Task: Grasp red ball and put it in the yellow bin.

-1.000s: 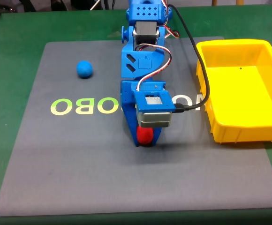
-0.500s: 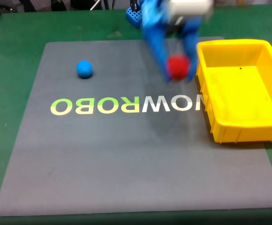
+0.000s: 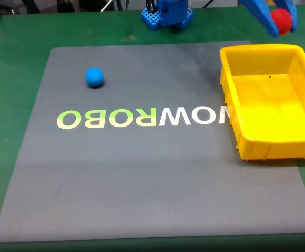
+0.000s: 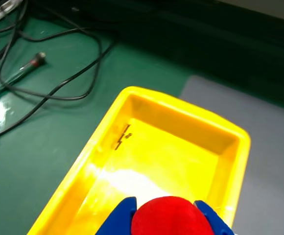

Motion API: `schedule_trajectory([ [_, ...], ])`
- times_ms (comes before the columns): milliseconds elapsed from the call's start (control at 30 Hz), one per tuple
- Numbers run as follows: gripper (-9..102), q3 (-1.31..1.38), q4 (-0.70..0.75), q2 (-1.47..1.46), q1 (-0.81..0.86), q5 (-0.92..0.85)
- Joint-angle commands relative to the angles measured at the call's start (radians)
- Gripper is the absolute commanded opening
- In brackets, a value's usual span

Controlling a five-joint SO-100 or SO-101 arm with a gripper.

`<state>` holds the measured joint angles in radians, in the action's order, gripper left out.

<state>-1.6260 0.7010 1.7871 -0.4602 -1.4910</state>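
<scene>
High at the top right of the fixed view, my blue gripper (image 3: 280, 20) is shut on the red ball (image 3: 281, 19), held in the air above the far end of the yellow bin (image 3: 229, 89). In the wrist view the red ball (image 4: 169, 218) sits between my blue fingertips (image 4: 122, 220), my gripper (image 4: 167, 219) looking straight down into the yellow bin (image 4: 93, 147), whose inside holds nothing.
A blue ball (image 3: 94, 77) lies on the grey mat (image 3: 142, 184) at the left, above the NOWROBO lettering. The arm's blue base (image 3: 167, 14) stands at the mat's far edge. Black cables (image 4: 49, 63) lie on the green table beside the bin.
My gripper lifted the red ball off the mat's middle, swung right and up, and now hangs over the yellow bin. The blue ball has stayed put.
</scene>
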Motion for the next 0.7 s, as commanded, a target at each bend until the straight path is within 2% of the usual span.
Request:
schedule_trajectory([
  [0,0,0.009,0.002,0.057,-0.015,0.003],
  [167,1,0.011,-0.012,0.034,0.002,-0.014],
  [367,32,0.011,-0.012,0.034,0.02,-0.009],
  [667,36,0.009,-0.015,0.051,0.046,-0.021],
])
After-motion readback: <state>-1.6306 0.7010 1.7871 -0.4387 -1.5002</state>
